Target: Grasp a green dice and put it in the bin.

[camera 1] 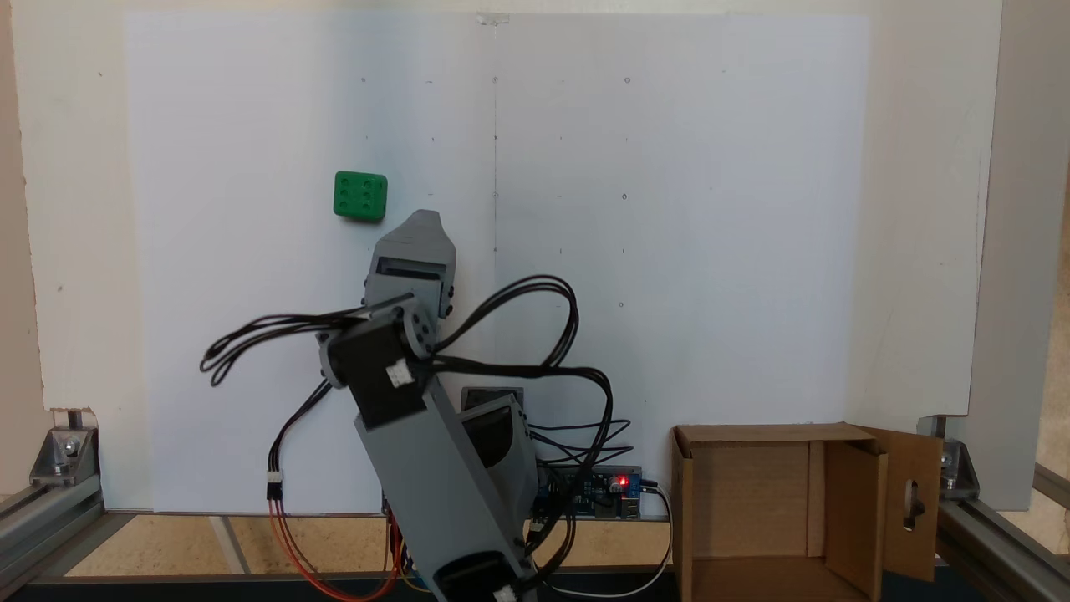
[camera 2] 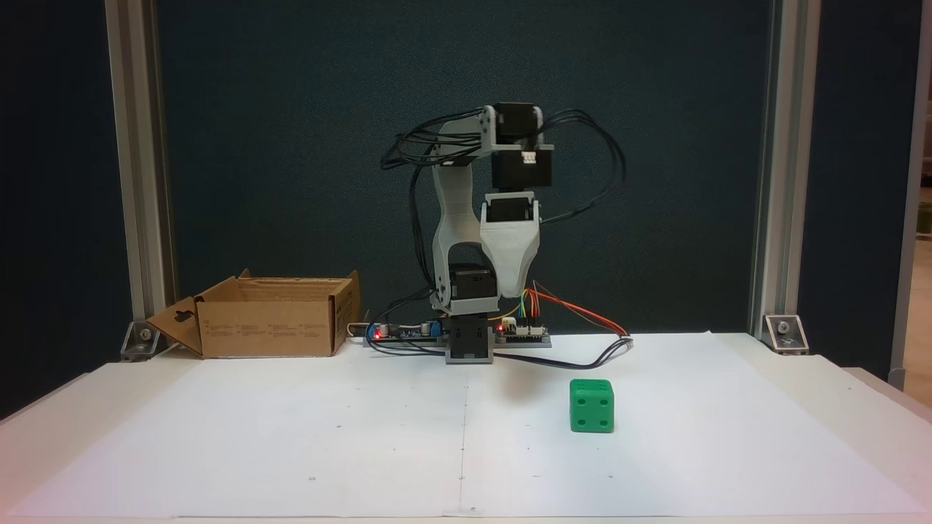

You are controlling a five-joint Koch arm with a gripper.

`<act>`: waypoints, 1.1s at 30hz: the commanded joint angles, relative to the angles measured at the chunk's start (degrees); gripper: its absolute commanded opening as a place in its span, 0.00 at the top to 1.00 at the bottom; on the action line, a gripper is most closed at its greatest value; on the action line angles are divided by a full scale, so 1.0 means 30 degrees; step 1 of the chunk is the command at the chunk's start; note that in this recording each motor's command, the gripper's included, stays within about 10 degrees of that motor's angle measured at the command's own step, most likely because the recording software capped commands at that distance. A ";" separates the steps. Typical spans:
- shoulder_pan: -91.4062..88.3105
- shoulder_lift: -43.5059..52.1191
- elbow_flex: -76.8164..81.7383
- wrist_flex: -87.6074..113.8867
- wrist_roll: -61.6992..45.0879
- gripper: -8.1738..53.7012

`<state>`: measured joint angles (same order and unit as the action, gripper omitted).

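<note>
Green dice (camera 1: 360,196) (camera 2: 591,405) on tabletop (camera 2: 291,437), free, just past and left of end effector (camera 1: 425,219) tip in the top-down fixed view | end effector (camera 2: 511,290): raised, pointing down, jaws' spread cannot be told | bin (camera 1: 752,510) (camera 2: 269,320) well apart, beside arm base | step: approach, no grasp yet | next: shift over dice, spread jaws, lower.

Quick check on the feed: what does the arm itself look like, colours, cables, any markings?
The arm is made of light grey printed links with black servo blocks at the joints. Its gripper is a tapered grey shell. Black cable loops run along it; red, orange and yellow wires lead from the base board, where a red light glows. No markings are legible.
</note>
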<state>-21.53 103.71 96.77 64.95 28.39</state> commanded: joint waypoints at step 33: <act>-0.3574 -0.7207 -0.4717 -0.4482 0.4102 0.16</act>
<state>-31.55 81.91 85.61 52.47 36.74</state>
